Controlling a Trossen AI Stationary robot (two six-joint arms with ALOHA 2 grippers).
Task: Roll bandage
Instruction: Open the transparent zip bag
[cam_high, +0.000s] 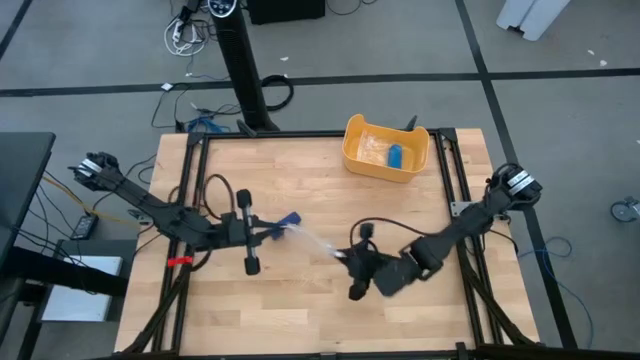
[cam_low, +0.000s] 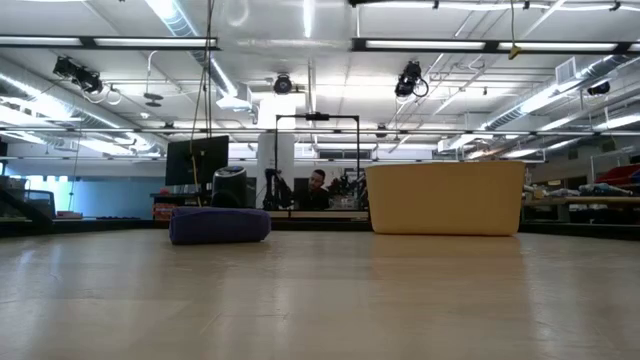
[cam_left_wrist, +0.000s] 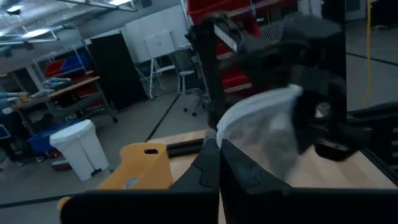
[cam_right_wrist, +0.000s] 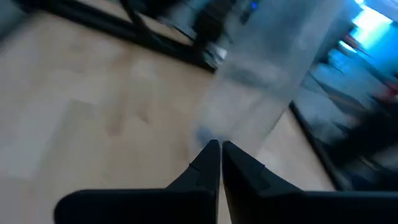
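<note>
— How did the bandage (cam_high: 291, 217) look?

— A short, squat, dark-blue roll of soft cloth. In the low view it lay on its side on the bare wood, with nothing resting on it (cam_low: 220, 225). From above it sat near the middle of the desk (cam_high: 300, 320), slightly toward the left edge.

— What was around it?

— The left gripper (cam_high: 280, 226) was well above it. Its jaws were clenched on one end of a clear plastic wrapper (cam_high: 318, 243). The wrapper stretched away from the roll toward the right, where the right gripper (cam_high: 345, 258) had pinched the other end. Both wrist views showed the fingertips closed on the film.

— Anything else on the desk?

— A yellow tub (cam_high: 352, 150) stood well apart, near the far right corner. It held a small blue piece and some clear film.

— And open room?

— There was bare wood between the roll and the far edge, and more along the front edge. Both arms were held well above the desk, coming in from the left and right edges.
</note>
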